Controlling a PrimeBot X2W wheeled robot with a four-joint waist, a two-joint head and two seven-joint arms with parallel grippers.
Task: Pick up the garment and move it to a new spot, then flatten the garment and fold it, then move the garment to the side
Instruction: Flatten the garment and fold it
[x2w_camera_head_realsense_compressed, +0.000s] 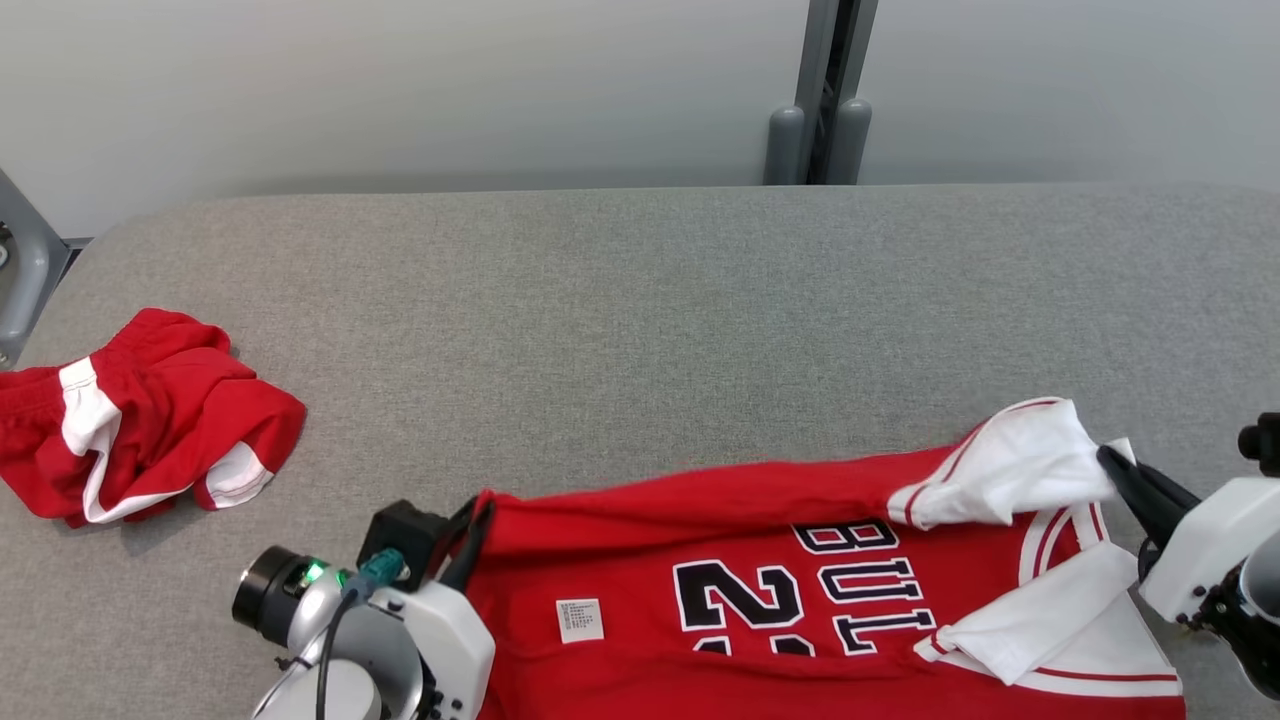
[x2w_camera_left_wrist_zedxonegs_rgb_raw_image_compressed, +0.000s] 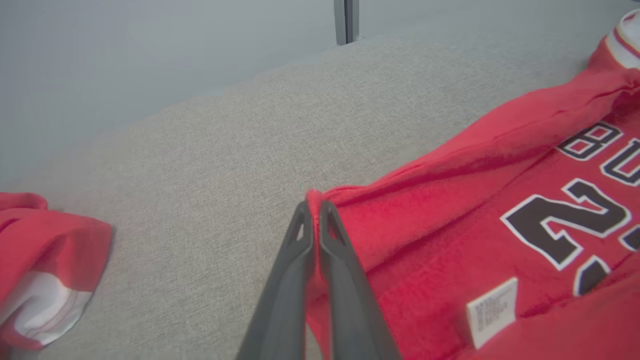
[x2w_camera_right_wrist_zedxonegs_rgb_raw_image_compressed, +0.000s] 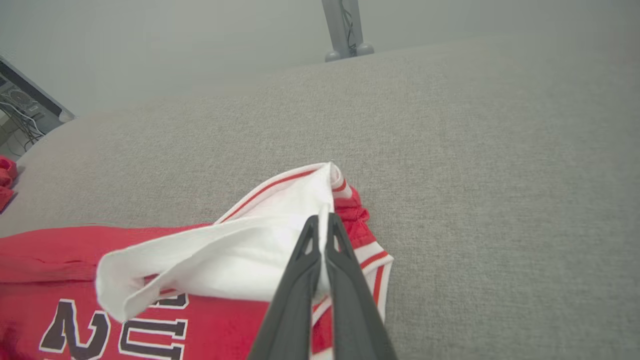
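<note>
Gripping the jersey (x2w_camera_head_realsense_compressed: 640, 520), stretched along the bottom of the head view, with the left gripper (x2w_camera_left_wrist_zedxonegs_rgb_raw_image_compressed: 314, 209) clamped on its red corner and the right gripper (x2w_camera_right_wrist_zedxonegs_rgb_raw_image_compressed: 324, 223) on the white shoulder edge. Could slip from either thin pinch under uneven pull.

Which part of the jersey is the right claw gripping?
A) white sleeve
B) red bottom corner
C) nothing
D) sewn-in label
A: the right claw is shut on the white sleeve of the jersey.
</note>
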